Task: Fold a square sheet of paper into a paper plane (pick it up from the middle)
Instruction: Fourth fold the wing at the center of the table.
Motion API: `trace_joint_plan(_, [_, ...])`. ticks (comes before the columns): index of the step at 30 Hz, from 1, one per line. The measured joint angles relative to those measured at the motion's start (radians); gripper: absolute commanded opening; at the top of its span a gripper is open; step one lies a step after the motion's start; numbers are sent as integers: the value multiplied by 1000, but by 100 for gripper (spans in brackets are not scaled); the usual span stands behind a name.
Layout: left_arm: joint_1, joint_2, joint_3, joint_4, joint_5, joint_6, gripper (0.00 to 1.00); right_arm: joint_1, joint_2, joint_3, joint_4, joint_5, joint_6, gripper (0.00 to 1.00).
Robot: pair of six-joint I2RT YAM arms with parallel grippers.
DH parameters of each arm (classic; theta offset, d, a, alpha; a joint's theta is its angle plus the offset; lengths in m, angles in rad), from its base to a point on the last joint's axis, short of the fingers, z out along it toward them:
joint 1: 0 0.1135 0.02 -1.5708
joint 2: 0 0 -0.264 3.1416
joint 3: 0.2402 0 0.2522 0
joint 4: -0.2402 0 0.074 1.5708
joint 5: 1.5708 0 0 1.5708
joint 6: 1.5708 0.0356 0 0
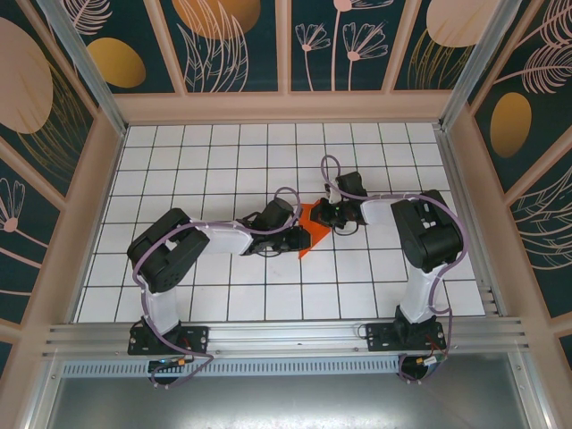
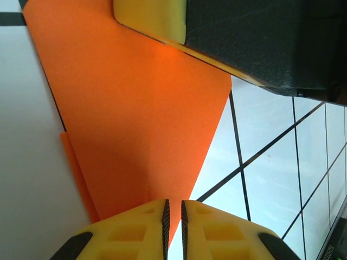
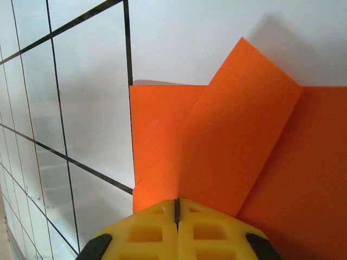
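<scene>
The square sheet of paper (image 1: 312, 223) is bright orange and partly folded. It lies on the white grid table between my two grippers. My left gripper (image 1: 301, 237) rests at its near-left edge. In the left wrist view the paper (image 2: 135, 108) narrows toward that gripper (image 2: 173, 216), whose jaws stand a narrow slit apart with nothing pinched. My right gripper (image 1: 330, 214) sits at the far-right side. In the right wrist view it (image 3: 176, 208) is shut on a flap of the paper (image 3: 227, 135) that rises off the flat layer.
The white tiled table (image 1: 223, 161) is walled by patterned panels at the back and sides. An aluminium rail (image 1: 286, 335) runs along the near edge. The right gripper's yellow finger (image 2: 152, 19) and black body overhang the paper close to my left gripper.
</scene>
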Motion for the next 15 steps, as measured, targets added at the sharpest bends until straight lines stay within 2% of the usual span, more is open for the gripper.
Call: trace_joint_plan(15, [-7,-1,-27,25,-31,-22,18,0,0,0,0,0,0,0])
